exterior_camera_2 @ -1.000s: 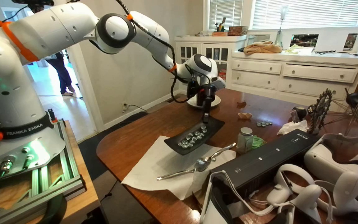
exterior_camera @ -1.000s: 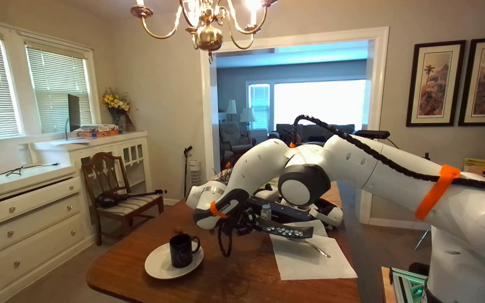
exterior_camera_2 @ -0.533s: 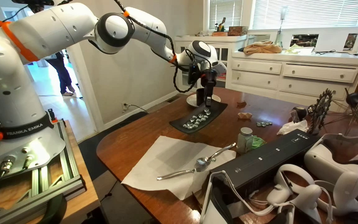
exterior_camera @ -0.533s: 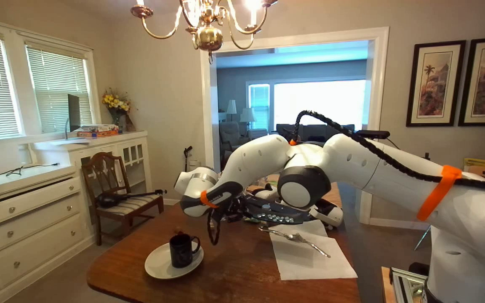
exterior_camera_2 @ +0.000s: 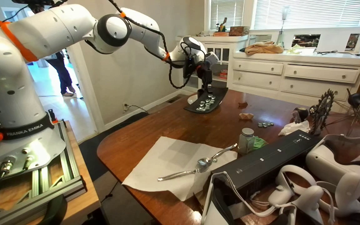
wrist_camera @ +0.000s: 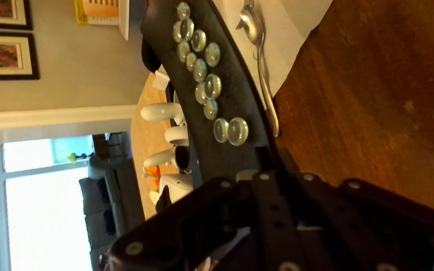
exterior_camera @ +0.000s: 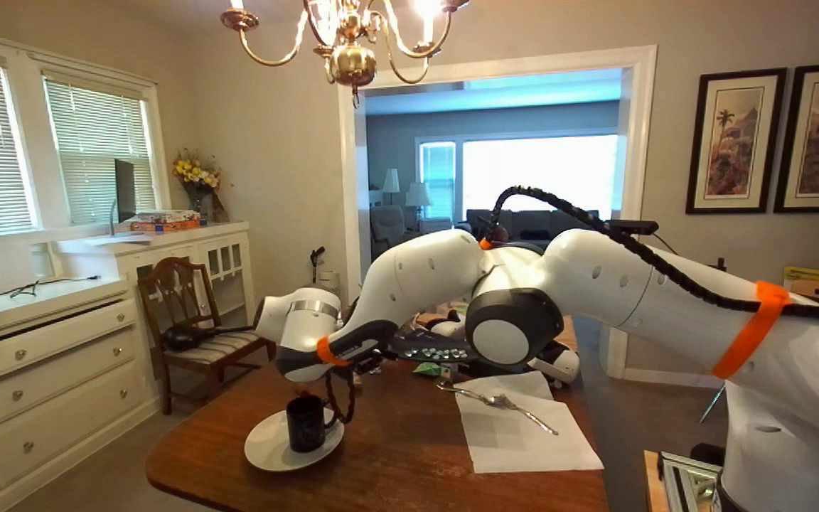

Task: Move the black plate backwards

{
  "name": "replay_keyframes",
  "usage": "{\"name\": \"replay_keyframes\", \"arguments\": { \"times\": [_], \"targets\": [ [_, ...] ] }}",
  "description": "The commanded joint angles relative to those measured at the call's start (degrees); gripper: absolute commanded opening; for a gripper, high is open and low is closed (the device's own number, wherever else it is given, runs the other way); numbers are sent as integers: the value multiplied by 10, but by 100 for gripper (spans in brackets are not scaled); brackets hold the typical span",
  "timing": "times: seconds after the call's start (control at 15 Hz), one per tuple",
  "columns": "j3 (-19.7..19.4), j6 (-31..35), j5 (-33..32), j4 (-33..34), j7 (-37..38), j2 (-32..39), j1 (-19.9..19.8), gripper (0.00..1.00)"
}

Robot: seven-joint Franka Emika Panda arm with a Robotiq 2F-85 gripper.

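The black plate (exterior_camera_2: 219,97) is a long, dark, curved rectangle with several clear glass beads lying on it. In the wrist view the black plate (wrist_camera: 236,90) stretches away from my jaws. My gripper (exterior_camera_2: 209,89) is shut on one long edge of it near one end, one finger on each side, and my gripper also shows in the wrist view (wrist_camera: 273,156). The plate hangs above the table, slightly tilted. In an exterior view the black plate (exterior_camera: 445,358) is partly hidden behind my arm, and the fingers are hidden there.
A white plate (exterior_camera: 267,455) with a black mug (exterior_camera: 306,424) stands close to my wrist; the black plate partly covers it in an exterior view. A white napkin (exterior_camera_2: 167,156) with cutlery, a glass jar (exterior_camera_2: 246,142), a long black box (exterior_camera_2: 270,161) and white headset gear (exterior_camera_2: 333,165) lie around.
The black plate, held in my gripper, has moved from over the napkin's edge toward the white plate and away from the robot's base, and higher. The beads stay on it.
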Motion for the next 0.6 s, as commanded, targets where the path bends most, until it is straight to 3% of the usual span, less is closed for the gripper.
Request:
{"name": "replay_keyframes", "arguments": {
  "times": [0.0, 0.53],
  "targets": [
    [-7, 37, -38, -27, -7, 0, 28, 2],
    [1, 119, -24, -89, 46, -9, 31, 2]
  ]
}}
